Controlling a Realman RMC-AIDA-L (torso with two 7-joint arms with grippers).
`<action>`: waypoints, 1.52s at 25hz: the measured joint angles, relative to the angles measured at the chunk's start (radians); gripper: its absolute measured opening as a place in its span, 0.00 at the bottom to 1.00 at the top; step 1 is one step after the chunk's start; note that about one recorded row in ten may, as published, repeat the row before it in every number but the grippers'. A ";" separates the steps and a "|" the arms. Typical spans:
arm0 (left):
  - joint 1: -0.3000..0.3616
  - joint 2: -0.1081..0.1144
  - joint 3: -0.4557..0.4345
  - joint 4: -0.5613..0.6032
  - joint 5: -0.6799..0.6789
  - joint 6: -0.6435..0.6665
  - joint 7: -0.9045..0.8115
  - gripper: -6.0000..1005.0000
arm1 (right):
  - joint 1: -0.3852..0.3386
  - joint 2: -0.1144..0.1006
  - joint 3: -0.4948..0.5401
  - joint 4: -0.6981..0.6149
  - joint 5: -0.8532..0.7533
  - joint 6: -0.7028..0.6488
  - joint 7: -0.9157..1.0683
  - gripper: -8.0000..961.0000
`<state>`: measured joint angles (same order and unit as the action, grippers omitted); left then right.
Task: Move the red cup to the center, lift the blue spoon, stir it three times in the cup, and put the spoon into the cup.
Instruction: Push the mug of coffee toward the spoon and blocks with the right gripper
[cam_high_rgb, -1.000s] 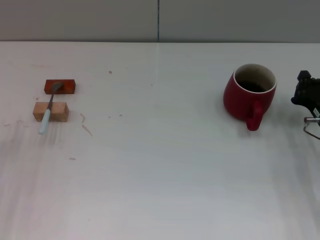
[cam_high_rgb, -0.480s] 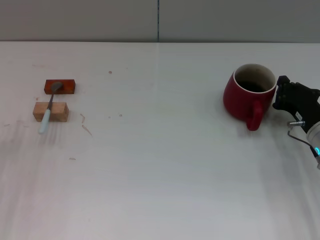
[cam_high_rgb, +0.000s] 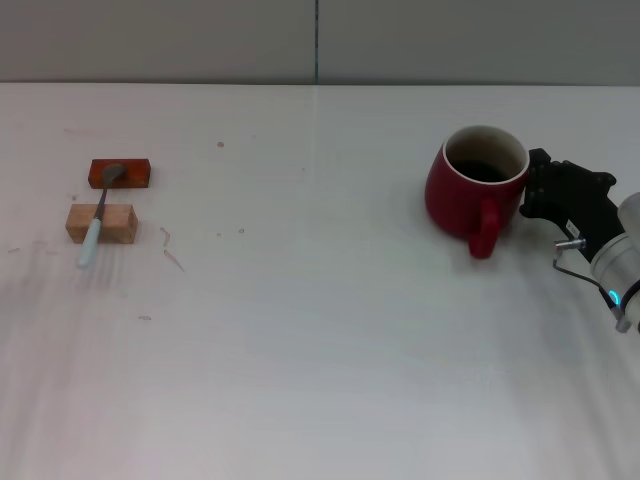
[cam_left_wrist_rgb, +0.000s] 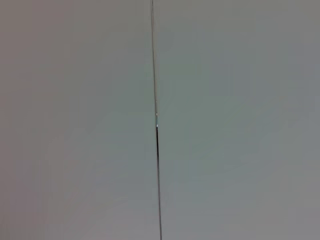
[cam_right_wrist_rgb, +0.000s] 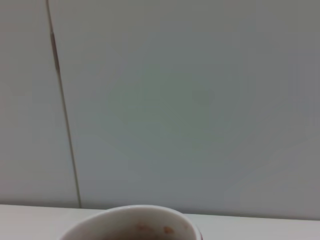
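Observation:
The red cup (cam_high_rgb: 474, 190) stands upright on the white table at the right, its handle facing the front. Its white rim also shows at the near edge of the right wrist view (cam_right_wrist_rgb: 131, 220). My right gripper (cam_high_rgb: 537, 187) is low over the table, right up against the cup's right side. The blue spoon (cam_high_rgb: 99, 215) lies at the far left, its pale handle across a pale wooden block (cam_high_rgb: 101, 224) and its grey bowl on an orange-red block (cam_high_rgb: 120, 173). My left gripper is out of view; its wrist camera sees only the wall.
The white table (cam_high_rgb: 320, 330) stretches wide between the cup and the spoon. A grey wall (cam_high_rgb: 200, 40) with a vertical seam runs along the table's far edge.
My right gripper has come in from the right edge to the cup's side, and the cup has slid a little to the left with it. The spoon and blocks have not moved.

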<state>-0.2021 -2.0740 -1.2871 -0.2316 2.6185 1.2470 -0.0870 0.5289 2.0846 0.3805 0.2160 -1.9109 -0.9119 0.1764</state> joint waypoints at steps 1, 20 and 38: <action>0.000 0.000 0.000 0.000 0.000 0.000 0.000 0.81 | 0.006 0.000 -0.001 0.008 -0.010 0.008 0.000 0.05; -0.020 -0.002 0.024 0.000 -0.001 -0.004 0.000 0.81 | 0.060 0.002 -0.011 0.099 -0.127 0.057 0.000 0.07; -0.020 -0.001 0.026 0.000 0.000 -0.006 -0.001 0.81 | 0.092 0.003 -0.011 0.177 -0.214 0.104 0.000 0.09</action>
<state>-0.2223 -2.0754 -1.2611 -0.2316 2.6186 1.2408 -0.0876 0.6205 2.0878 0.3697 0.3927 -2.1249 -0.8080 0.1765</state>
